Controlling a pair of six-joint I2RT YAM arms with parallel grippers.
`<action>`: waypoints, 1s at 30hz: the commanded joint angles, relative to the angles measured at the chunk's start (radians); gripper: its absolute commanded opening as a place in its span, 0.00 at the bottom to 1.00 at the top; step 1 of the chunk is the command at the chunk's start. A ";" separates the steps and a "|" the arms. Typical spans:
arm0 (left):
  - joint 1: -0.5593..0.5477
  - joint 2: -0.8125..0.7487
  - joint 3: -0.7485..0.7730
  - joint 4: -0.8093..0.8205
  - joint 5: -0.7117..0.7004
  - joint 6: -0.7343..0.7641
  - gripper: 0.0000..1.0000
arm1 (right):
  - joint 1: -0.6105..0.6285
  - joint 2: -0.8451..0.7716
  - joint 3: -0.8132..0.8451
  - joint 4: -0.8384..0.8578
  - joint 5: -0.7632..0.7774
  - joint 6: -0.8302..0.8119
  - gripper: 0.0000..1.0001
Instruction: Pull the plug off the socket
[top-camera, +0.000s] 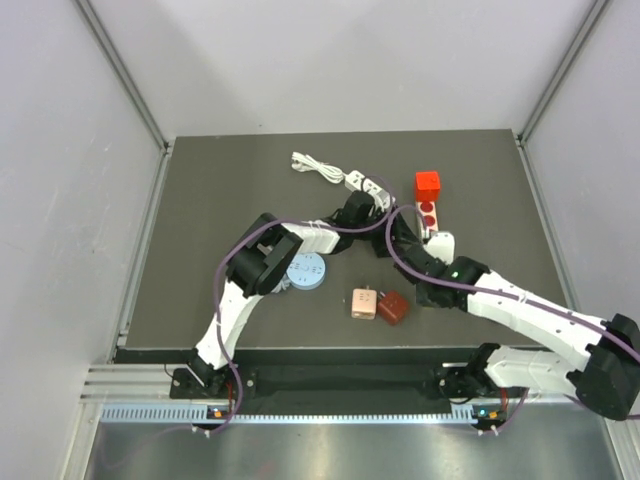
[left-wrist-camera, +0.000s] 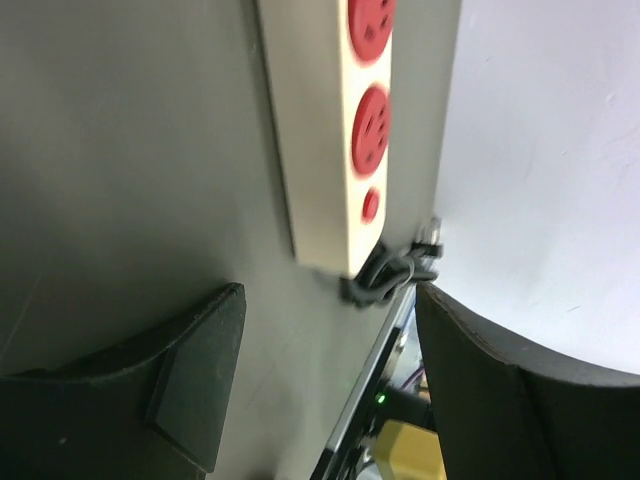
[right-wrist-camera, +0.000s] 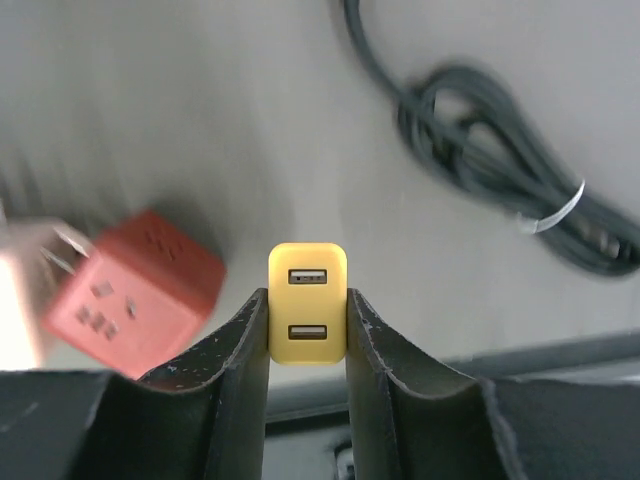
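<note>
Yellow two-port USB charger plug (right-wrist-camera: 307, 316) sits clamped between my right gripper's (right-wrist-camera: 307, 300) fingers, right of the table's centre beside the red cube adapter (right-wrist-camera: 135, 300), while my left gripper (left-wrist-camera: 330, 300) hangs wide open, empty, over the cream red-socketed power strip's (left-wrist-camera: 320, 130) end.

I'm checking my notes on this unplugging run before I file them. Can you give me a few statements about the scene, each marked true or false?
1. The right claw is shut on a yellow charger with two USB ports. True.
2. The left claw grips the power strip. False: it is open and holds nothing; the strip lies beyond its fingers.
3. The strip's sockets are blue. False: they are red.
4. A bundled black cable lies beyond the charger in the right wrist view. True.
5. In the top view, a round blue disc lies left of a pink cube. True.
</note>
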 joint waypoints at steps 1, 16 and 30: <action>-0.001 -0.114 -0.104 -0.090 -0.034 0.101 0.74 | 0.097 0.036 -0.014 -0.111 0.055 0.167 0.08; 0.071 -0.364 -0.339 -0.133 -0.057 0.210 0.72 | 0.186 0.123 -0.001 -0.082 0.051 0.260 0.65; 0.094 -0.348 -0.356 -0.029 -0.003 0.170 0.71 | -0.321 0.100 0.164 0.226 -0.018 -0.295 0.77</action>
